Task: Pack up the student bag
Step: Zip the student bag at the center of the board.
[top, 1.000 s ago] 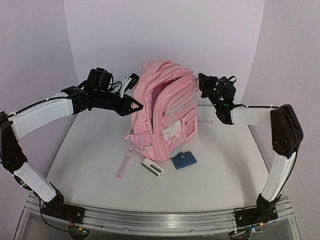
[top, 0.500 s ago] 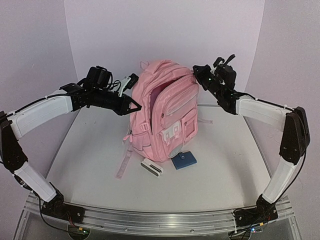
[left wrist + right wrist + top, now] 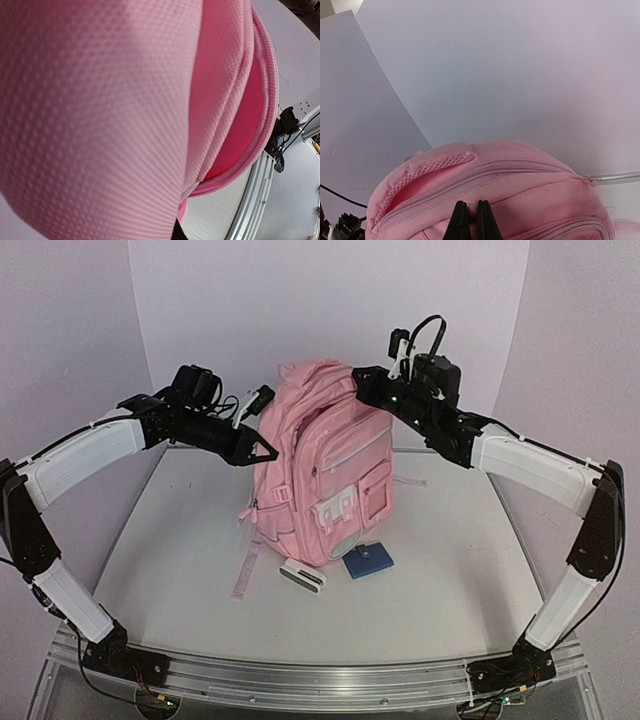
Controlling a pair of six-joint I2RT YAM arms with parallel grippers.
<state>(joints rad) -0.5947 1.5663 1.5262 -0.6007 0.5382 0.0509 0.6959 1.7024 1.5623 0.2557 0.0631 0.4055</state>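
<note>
Pink bag [image 3: 318, 465]: upright on the table [image 3: 450, 580], between the two arms, its front pockets turned toward the arm bases, its top leaning a little to the left

Bag mouth: the main zip is partly undone near the top; the left wrist view shows a deeper pink lining inside the rim

Left gripper [image 3: 263, 425]: at the bag's upper left side, fingers nearly closed, one above the other, tips at the fabric; its own camera sees mostly pink weave, so whether it has any hold on the fabric cannot be told

Right gripper [image 3: 469, 220]: on the bag's top, fingers pressed together and pulling the main zip's tab along the zip line, behind the front panel

Strap [image 3: 246, 565]: trails from the bag's lower left side down onto the table

White case [image 3: 303, 575]: flat on the table, just in front of the bag's lower left corner

Blue wallet [image 3: 368, 561]: flat on the table, just in front of the bag's base, to the right of the case and apart from it
</note>
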